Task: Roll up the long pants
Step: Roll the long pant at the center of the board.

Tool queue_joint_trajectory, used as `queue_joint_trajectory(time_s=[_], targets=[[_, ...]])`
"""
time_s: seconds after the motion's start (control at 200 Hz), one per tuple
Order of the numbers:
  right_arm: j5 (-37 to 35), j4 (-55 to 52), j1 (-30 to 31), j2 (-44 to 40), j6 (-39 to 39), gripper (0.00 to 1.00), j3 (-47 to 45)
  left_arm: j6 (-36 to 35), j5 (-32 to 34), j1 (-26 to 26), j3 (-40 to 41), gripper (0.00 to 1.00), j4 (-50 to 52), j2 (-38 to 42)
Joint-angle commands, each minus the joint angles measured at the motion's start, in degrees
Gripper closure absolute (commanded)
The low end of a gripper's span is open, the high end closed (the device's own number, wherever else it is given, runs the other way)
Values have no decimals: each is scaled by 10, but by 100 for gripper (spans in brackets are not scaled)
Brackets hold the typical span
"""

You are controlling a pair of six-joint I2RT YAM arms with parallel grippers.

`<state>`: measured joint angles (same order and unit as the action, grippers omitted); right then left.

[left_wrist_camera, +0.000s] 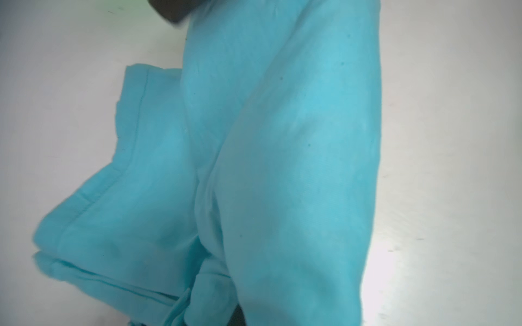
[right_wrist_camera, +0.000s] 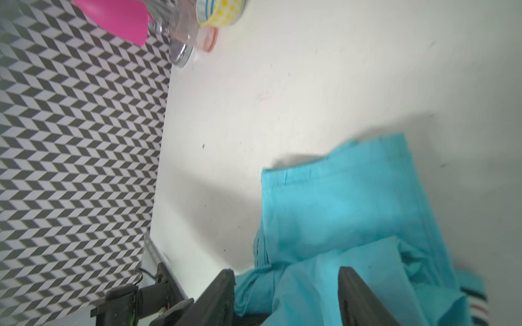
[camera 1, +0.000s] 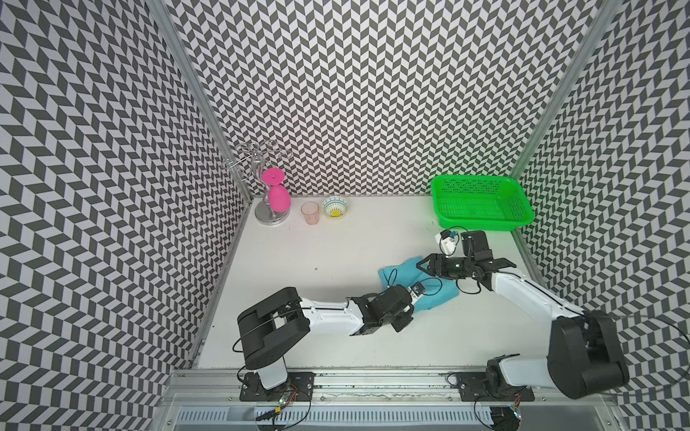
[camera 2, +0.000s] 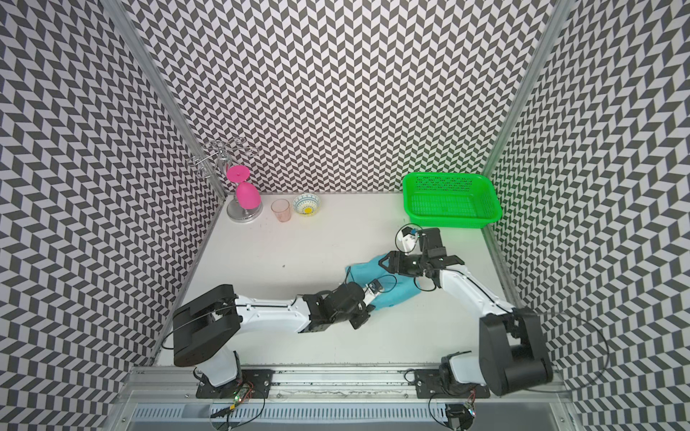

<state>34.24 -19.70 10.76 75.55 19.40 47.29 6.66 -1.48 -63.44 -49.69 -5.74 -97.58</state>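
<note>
The long pants lie bunched right of centre on the tabletop. The fingers of the right gripper stand apart over the cloth. Those of the left gripper are hidden, so I cannot tell.

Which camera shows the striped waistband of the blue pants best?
The right wrist view: only there do the stripes of the waistband show, beside the bunched blue pants. The left wrist view shows only plain blue cloth. Both top views show the pants small and partly hidden, with no stripes visible.
</note>
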Motion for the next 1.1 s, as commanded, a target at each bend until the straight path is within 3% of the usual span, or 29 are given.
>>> queue_joint_trajectory(time_s=[0.0, 0.12, 0.255, 0.385, 0.531, 0.726, 0.811, 0.991, 1.096], targets=[[-33, -47, -12, -49, -14, 38, 15, 140, -275, 32, 5, 100, 6, -5], [0, -61, -14, -96, -15, 37, -6, 200, -382, 64, -20, 100, 21, -45], [41, -65, -27, -152, -10, 33, -55, 199, -391, 65, -44, 98, 49, -78], [20, -90, -32, -211, 8, 28, -76, 201, -402, 66, -55, 98, 53, -113], [-35, -124, -37, -287, 60, 14, -93, 209, -397, 64, -55, 98, 41, -125], [-92, -158, -38, -418, 216, 10, -119, 202, -360, 61, -51, 98, 45, -116], [-86, -172, -39, -465, 280, 0, -134, 201, -347, 61, -50, 98, 47, -112], [-72, -231, -38, -488, 356, 0, -181, 197, -330, 60, -47, 98, 48, -113], [-103, -275, -38, -482, 382, 0, -182, 199, -326, 59, -45, 98, 42, -119]])
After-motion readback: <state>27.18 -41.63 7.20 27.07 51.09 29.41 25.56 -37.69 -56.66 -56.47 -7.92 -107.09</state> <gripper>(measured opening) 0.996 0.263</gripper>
